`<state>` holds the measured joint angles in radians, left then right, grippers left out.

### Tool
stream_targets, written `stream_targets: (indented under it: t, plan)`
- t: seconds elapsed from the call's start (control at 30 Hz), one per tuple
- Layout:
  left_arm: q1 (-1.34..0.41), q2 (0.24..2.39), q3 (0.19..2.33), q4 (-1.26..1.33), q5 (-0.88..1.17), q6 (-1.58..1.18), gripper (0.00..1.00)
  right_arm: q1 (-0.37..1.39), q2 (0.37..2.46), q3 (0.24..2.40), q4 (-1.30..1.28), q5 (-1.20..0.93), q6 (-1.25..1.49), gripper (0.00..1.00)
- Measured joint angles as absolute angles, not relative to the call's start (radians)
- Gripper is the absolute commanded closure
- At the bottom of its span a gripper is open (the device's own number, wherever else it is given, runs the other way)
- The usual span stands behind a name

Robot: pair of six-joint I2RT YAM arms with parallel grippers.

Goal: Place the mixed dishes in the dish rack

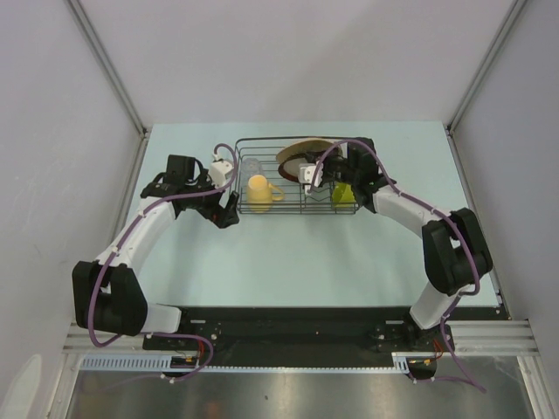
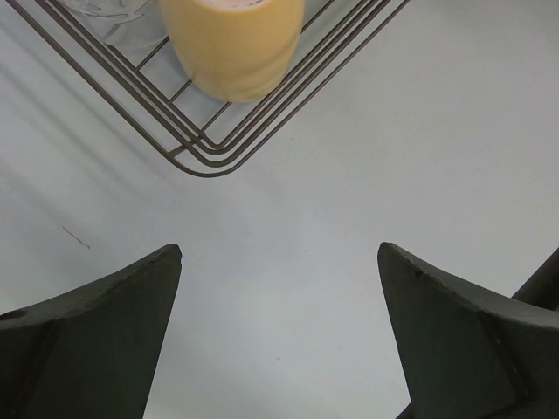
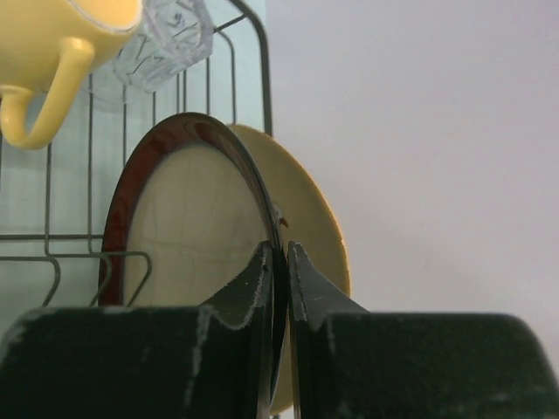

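The dish rack (image 1: 301,209) is a black wire basket at the table's middle back. Inside it stand a yellow mug (image 1: 259,192), a clear glass (image 1: 251,166) and a lime-green bowl (image 1: 342,194). Two plates (image 1: 301,154) stand on edge at the rack's back. My right gripper (image 3: 279,253) is shut on the rim of the dark-rimmed plate (image 3: 196,227), and the other plate (image 3: 314,218) leans just behind it. My left gripper (image 2: 279,253) is open over bare table, just outside the rack's corner (image 2: 201,157) near the mug (image 2: 231,44).
White walls close in the table on the left, back and right. The left arm (image 1: 148,223) curves along the rack's left side, and the right arm (image 1: 410,209) reaches into the rack from the right.
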<state>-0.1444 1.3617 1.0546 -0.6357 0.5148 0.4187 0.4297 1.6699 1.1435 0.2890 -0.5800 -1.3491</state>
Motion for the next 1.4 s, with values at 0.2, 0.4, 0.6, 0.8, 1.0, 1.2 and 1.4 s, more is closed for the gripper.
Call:
stream_targets:
  t: [0.2, 0.4, 0.6, 0.8, 1.0, 1.2, 1.4]
  plan:
    - [-0.144, 1.362, 1.050, -0.633, 0.508, 0.419, 0.00, 0.428, 1.705, 1.127, 0.372, -0.555, -1.277, 1.00]
    - [-0.143, 1.362, 1.048, -0.630, 0.508, 0.419, 0.00, 0.434, 1.702, 1.091, 0.446, -0.522, -1.222, 0.85]
    - [-0.143, 1.360, 1.048, -0.631, 0.508, 0.419, 0.00, 0.451, 1.671, 1.016, 0.535, -0.447, -1.149, 0.57]
    - [-0.143, 1.341, 1.048, -0.635, 0.508, 0.418, 0.00, 0.461, 1.598, 0.995, 0.562, -0.361, -1.071, 0.00]
    - [-0.143, 1.299, 1.051, -0.641, 0.508, 0.417, 0.00, 0.486, 1.494, 1.001, 0.541, -0.237, -0.976, 0.00]
    - [-0.143, 1.279, 1.068, -0.650, 0.503, 0.400, 0.00, 0.509, 1.418, 1.144, 0.353, -0.015, -0.654, 0.00]
    - [-0.143, 1.261, 1.110, -0.674, 0.496, 0.375, 0.00, 0.521, 1.347, 1.265, 0.099, 0.139, -0.350, 0.00]
